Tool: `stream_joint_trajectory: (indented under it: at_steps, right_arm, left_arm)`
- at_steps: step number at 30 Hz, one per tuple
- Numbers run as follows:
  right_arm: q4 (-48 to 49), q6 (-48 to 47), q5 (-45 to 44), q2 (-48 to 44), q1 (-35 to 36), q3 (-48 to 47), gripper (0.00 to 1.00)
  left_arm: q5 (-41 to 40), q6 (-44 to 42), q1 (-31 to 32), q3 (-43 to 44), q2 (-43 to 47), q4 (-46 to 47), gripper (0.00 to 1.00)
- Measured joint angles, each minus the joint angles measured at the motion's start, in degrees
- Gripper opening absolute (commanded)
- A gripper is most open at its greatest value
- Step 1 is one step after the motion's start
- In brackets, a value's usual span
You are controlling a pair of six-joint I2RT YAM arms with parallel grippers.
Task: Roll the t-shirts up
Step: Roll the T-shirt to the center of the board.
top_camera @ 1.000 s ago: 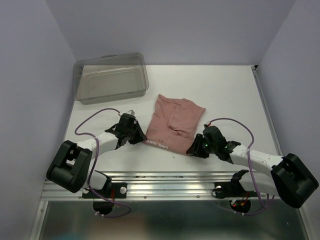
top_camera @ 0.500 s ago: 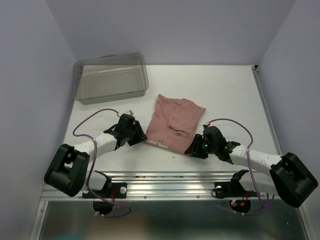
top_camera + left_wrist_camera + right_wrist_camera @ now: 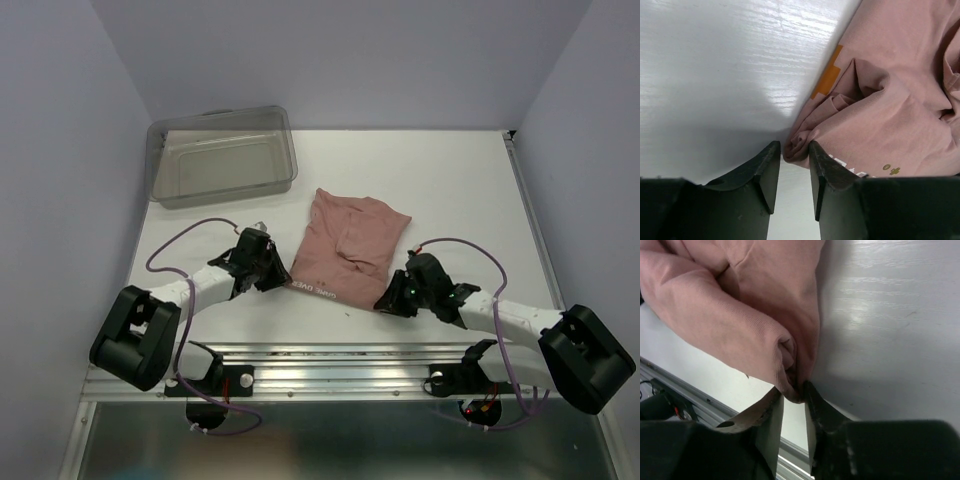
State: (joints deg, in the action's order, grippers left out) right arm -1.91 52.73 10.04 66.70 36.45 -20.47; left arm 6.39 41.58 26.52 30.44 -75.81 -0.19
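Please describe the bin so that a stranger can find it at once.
On the white table, look at the far left corner. The bin there is clear grey and rigid, unlike the soft pink t-shirt near the middle.

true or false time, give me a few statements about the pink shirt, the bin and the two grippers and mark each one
1. The t-shirt lies inside the bin. False: it lies on the table, apart from the bin.
2. Nothing shows inside the bin. True.
3. The right gripper pinches a bunched edge of the t-shirt between its fingertips. True.
4. The left gripper is at the t-shirt's far edge, next to the bin. False: it is at the near left corner, with a fold of fabric at its fingertips.
5. The t-shirt is spread out flat with both sleeves showing. False: it is folded into a narrower, creased bundle.
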Motion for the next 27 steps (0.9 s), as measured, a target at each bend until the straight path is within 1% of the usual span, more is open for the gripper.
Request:
stream_joint_trajectory:
  at_steps: [1, 2, 5, 6, 8, 13, 21, 27]
  right_arm:
    - [-0.11, 0.02, -0.15, 0.04, 0.00, 0.02, 0.20]
    - [-0.26, 0.00, -0.24, 0.09, 0.00, 0.07, 0.13]
    - [-0.31, -0.04, -0.37, 0.09, 0.00, 0.07, 0.06]
    - [-0.33, -0.04, -0.39, 0.09, 0.00, 0.07, 0.03]
    - [-0.44, -0.07, -0.46, 0.07, 0.00, 0.07, 0.01]
    - [-1.55, -0.37, -1.07, -0.66, 0.00, 0.04, 0.01]
    - [-4.39, -1.20, -2.56, -2.60, 0.00, -0.68, 0.01]
    - [-6.99, -2.97, -2.97, -3.41, 0.00, -2.08, 0.01]
  left_arm:
    - [0.42, 0.02, 0.00, 0.00, -0.22, 0.02, 0.34]
    - [1.01, 0.02, 0.02, 0.00, -0.44, 0.17, 0.27]
    - [2.27, -0.02, 0.00, 0.00, -0.72, 0.66, 0.05]
    - [2.82, -0.11, 0.00, 0.00, -0.72, 0.92, 0.00]
    - [3.50, -0.26, -0.02, 0.02, -0.72, 0.98, 0.00]
    - [4.55, -0.24, 0.00, 0.15, -0.70, 0.39, 0.00]
    - [3.52, -0.24, 0.07, 3.13, 1.88, -5.33, 0.00]
    - [2.99, -0.24, 0.07, 4.24, 3.65, -7.23, 0.00]
